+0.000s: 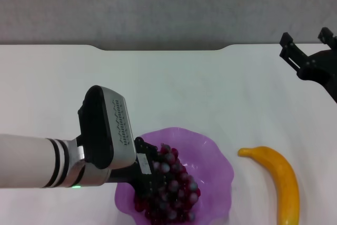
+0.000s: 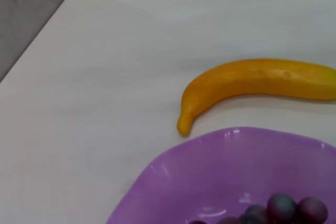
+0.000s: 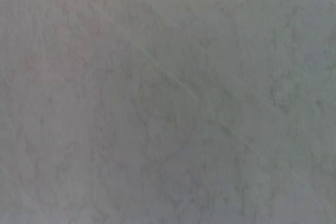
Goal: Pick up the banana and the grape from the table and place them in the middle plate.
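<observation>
A grey wall stands behind the white table (image 1: pixel 210 93), whose far edge has a shallow notch. No brand, label or writing can be read anywhere in the views.

At the left of the head view the left arm reaches in over the near part of the table, white sleeve, striped cuff and a grey and black wrist housing. The left gripper (image 1: pixel 150 185) is down in the plate (image 1: pixel 218 164), its black fingers among the grapes (image 1: pixel 174 188). The bunch covers the fingertips, so whether they are pinching it or spread apart cannot be told. The grapes lie in the plate's left and near part, dark red-purple, some with a pale bloom, touching the gripper. The left wrist view shows a few of them at the plate's floor and the scalloped purple rim beyond.

Right of the plate the banana (image 1: pixel 279 177) lies flat on the table, just beside the rim but apart from it, its small tip towards the plate, its length curving towards the near edge. It is well apart from both grippers.

At the far right the right gripper (image 1: pixel 308 40) hangs above the table's far corner, its two black fingers spread, holding nothing. Its wrist view shows only a plain grey surface
</observation>
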